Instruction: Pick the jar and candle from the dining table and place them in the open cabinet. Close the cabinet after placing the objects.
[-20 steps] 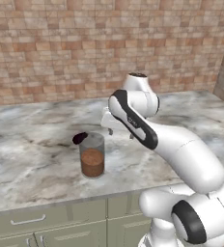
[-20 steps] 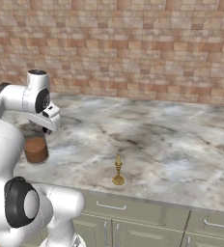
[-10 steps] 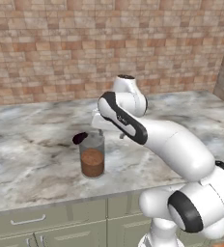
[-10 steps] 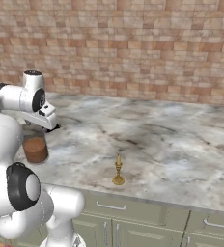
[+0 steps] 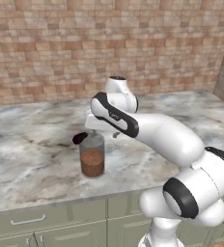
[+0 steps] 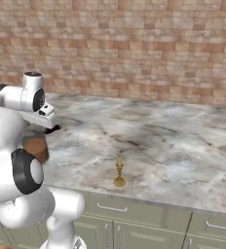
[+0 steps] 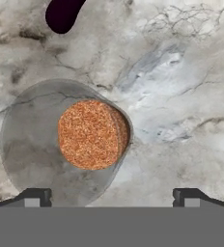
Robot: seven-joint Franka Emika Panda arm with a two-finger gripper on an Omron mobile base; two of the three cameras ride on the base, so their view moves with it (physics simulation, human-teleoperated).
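Hand view looked straight down on the jar [image 7: 65, 144], a clear glass cylinder with brown powder showing as an orange-brown disc at the bottom. It sat left of centre between the two fingertips [image 7: 34, 198], which stood wide apart and held nothing. A dark blob [image 7: 63, 14] lay on the marble beyond it.

From the left base view the jar [image 5: 92, 154] stood upright on the table [image 5: 32, 159], near the front edge, with the gripper [image 5: 102, 126] hanging just above its top, jaws spread. The candle [image 6: 119, 171] stood well apart, off to the right near the front edge in the right base view.

The jar would likely handle as stiff, smooth and rather slippery, with fair weight low down from the powder (about half full, so bottom-heavy and steady when upright). Glass would not forgive a drop or a hard knock on the shelf. The best hold was probably across the upper wall, fingers on opposite sides, after shifting the hand to centre it over the jar. The wide body left little spare room between the fingers.
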